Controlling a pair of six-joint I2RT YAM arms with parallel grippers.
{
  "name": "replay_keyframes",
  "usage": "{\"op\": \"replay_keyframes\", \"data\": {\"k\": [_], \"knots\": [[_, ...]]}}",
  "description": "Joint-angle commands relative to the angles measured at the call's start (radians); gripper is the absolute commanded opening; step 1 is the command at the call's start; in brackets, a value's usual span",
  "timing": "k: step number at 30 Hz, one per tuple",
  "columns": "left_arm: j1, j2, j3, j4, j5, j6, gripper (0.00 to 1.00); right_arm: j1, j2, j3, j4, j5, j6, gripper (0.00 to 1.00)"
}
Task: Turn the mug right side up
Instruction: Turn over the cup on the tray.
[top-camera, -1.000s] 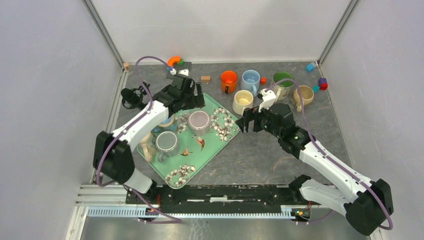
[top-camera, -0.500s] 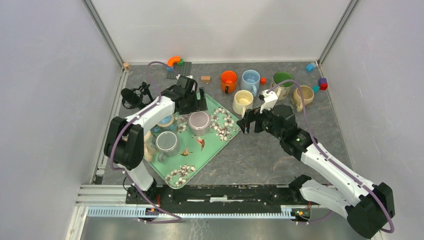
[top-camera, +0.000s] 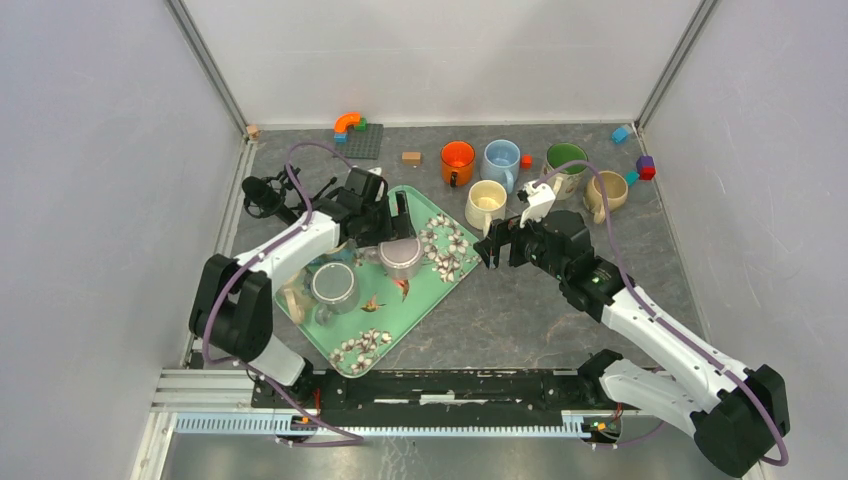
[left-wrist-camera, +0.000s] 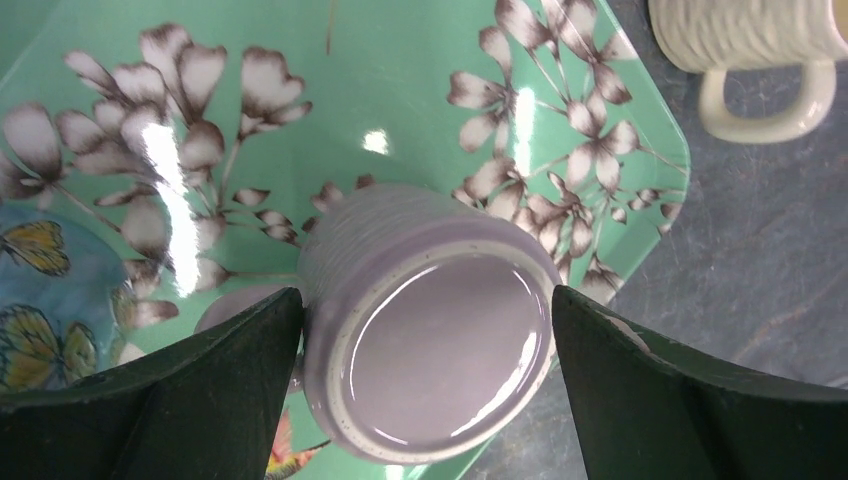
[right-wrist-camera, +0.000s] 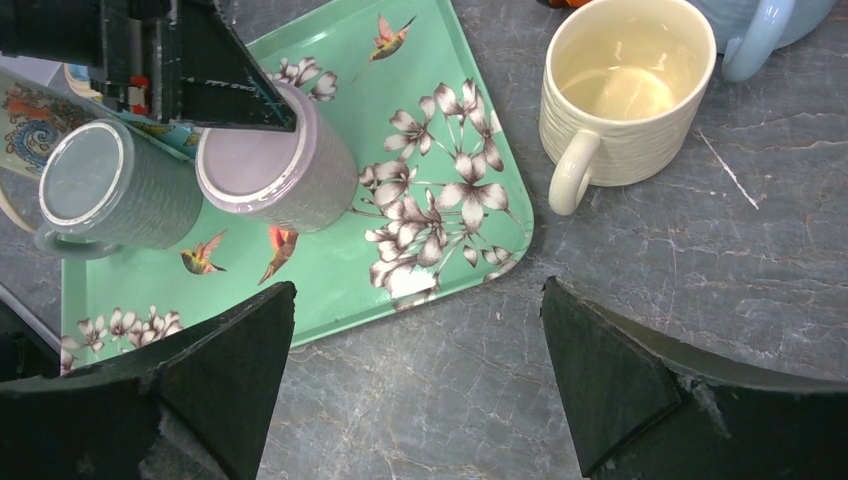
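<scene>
My left gripper (top-camera: 386, 214) (left-wrist-camera: 425, 300) is wide apart and has just swung in from the back corner of the tray (top-camera: 400, 312) (left-wrist-camera: 350, 100). It now sits right over the lilac mug (top-camera: 400, 256) (left-wrist-camera: 430, 350). In the wrist view the mug's glazed base faces me, with one finger on each side of the body. The left finger looks very close to the wall, but I cannot tell if it touches, and nothing is clamped yet.

The mug is on the tray's right half, mouth down. It seems to have slid or tipped slightly toward the near edge since a second ago, so I may have nudged it.

I judge the approach is over and the next step is closing on the body, then lifting and rolling it over.

A grey mug (top-camera: 333, 285) (right-wrist-camera: 100, 185), also upturned, stands just beside it, and I should keep clear of that one.

My right gripper (top-camera: 497, 245) (right-wrist-camera: 418, 290), also spread open and empty, has barely moved. It hangs over the worktop (top-camera: 520, 310) just off the tray's right edge, near the cream mug (top-camera: 486, 205) (right-wrist-camera: 625, 90).
</scene>
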Motion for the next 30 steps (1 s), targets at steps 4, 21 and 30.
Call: {"op": "replay_keyframes", "data": {"k": [4, 21, 30], "knots": [[-0.051, -0.118, -0.048, 0.03, 0.06, -0.08, 1.0, 0.004, -0.015, -0.013, 0.036, 0.008, -0.005, 0.98], [-0.191, -0.228, -0.183, 0.11, 0.133, -0.109, 1.0, 0.004, -0.031, -0.053, 0.04, 0.008, 0.007, 0.98], [-0.256, -0.249, -0.221, 0.088, 0.103, -0.061, 1.0, 0.004, -0.022, -0.063, 0.051, 0.01, 0.011, 0.98]]}}
